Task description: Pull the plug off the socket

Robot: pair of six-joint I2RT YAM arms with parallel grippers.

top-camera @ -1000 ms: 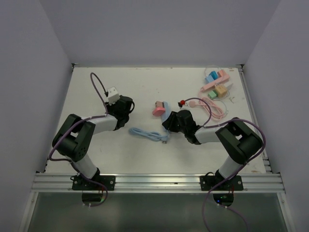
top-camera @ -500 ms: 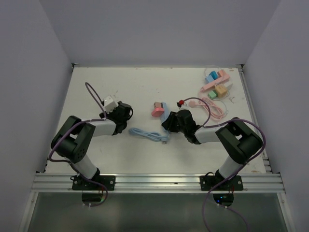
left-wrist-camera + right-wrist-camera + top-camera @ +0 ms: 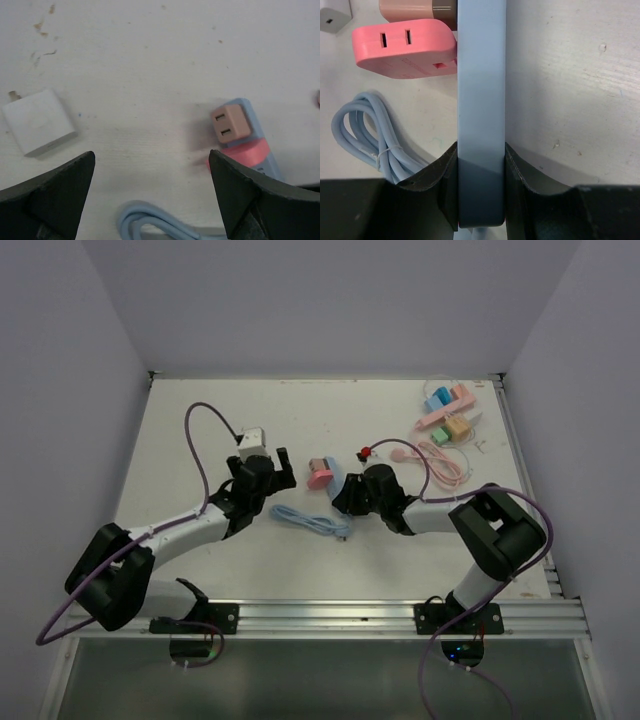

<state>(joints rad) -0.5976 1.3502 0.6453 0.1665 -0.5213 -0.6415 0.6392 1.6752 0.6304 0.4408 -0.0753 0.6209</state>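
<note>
Left arm (image 3: 190,525) outstretched, jaws wide apart; right arm (image 3: 432,516) low and bent, jaws clamped narrow.

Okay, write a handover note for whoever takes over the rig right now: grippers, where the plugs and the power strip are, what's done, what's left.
Left gripper: open, empty, above the table between the white adapter and the strip.
Right gripper: shut on the blue power strip.
Done: the white adapter lies loose on the table, unplugged.
Left: the pink plug and the tan plug appear seated in the strip; pull them.
</note>
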